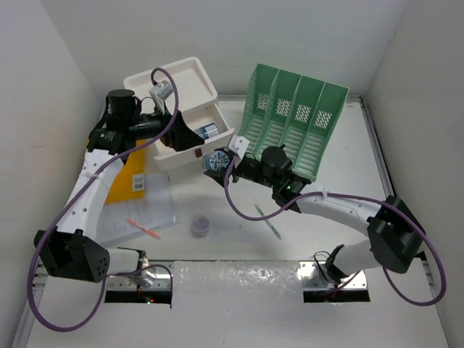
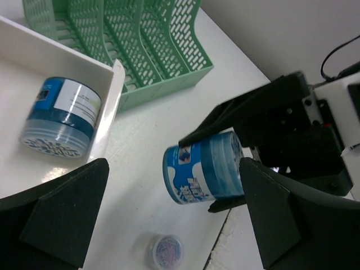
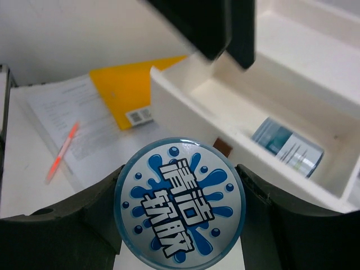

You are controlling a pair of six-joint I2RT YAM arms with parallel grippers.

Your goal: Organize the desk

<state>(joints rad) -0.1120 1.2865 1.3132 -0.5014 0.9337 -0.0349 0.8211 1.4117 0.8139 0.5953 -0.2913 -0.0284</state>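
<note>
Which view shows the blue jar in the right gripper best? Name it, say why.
The left wrist view: it shows the jar side-on, body and label, clamped in the right gripper. The right wrist view shows only its round printed lid. The top view shows it small, near the white box.

From above and behind the arm bases we look steeply down on the whole table (image 1: 362,159), far enough off to hold both arms in one view. At the left wrist we sit close behind our left hand (image 2: 173,169) and face the right hand (image 2: 197,174) across a short gap; at the right wrist we look out along that hand, its blue tub (image 3: 180,205) filling the near foreground. All three views share this tub and the open white drawer (image 3: 169,101) beside it.
</note>
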